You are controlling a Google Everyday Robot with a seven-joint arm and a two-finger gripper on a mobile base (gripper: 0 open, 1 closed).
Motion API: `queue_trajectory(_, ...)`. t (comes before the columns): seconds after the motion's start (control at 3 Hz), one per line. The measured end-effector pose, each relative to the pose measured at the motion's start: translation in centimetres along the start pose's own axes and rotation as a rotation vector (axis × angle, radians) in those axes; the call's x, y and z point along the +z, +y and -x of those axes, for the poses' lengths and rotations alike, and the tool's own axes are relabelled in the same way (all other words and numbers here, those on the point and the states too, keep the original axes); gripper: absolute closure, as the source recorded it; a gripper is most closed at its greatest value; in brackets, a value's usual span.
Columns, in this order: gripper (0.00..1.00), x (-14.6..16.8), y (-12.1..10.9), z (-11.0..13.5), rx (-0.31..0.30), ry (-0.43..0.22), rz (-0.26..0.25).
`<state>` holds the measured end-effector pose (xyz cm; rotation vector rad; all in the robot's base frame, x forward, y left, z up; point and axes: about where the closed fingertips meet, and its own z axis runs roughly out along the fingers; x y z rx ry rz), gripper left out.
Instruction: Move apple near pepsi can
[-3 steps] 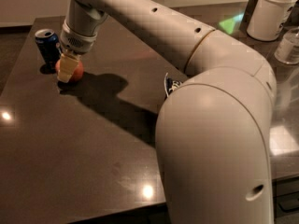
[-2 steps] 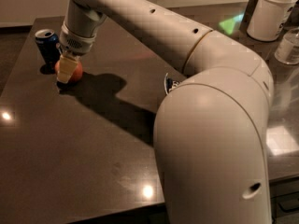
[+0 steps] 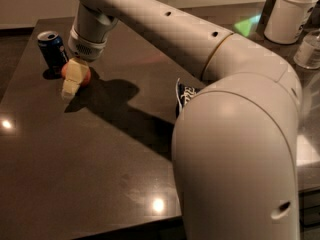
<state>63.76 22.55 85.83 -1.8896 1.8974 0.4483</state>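
Note:
The pepsi can (image 3: 51, 49), dark blue with a silver top, stands upright at the far left of the dark table (image 3: 100, 174). The red-orange apple (image 3: 84, 77) rests on the table just right of the can, a small gap apart. My gripper (image 3: 70, 81) hangs from the white arm straight over the apple and covers its middle and front. Its cream-coloured tip reaches down to just above the table in front of the apple.
A dark blue object with white stripes lies mid-table, mostly hidden behind my arm's big elbow (image 3: 235, 149). A white canister (image 3: 290, 14) and a clear bottle (image 3: 307, 49) stand at the far right. The table's front edge (image 3: 100, 230) is near.
The gripper's cream tip reaches slightly lower and nearer than before. The apple and the can have not moved.

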Motion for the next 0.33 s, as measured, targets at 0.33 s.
queue_trajectory(0.33, 0.00, 0.00, 0.00, -0.02, 0.000, 0.000, 0.000)
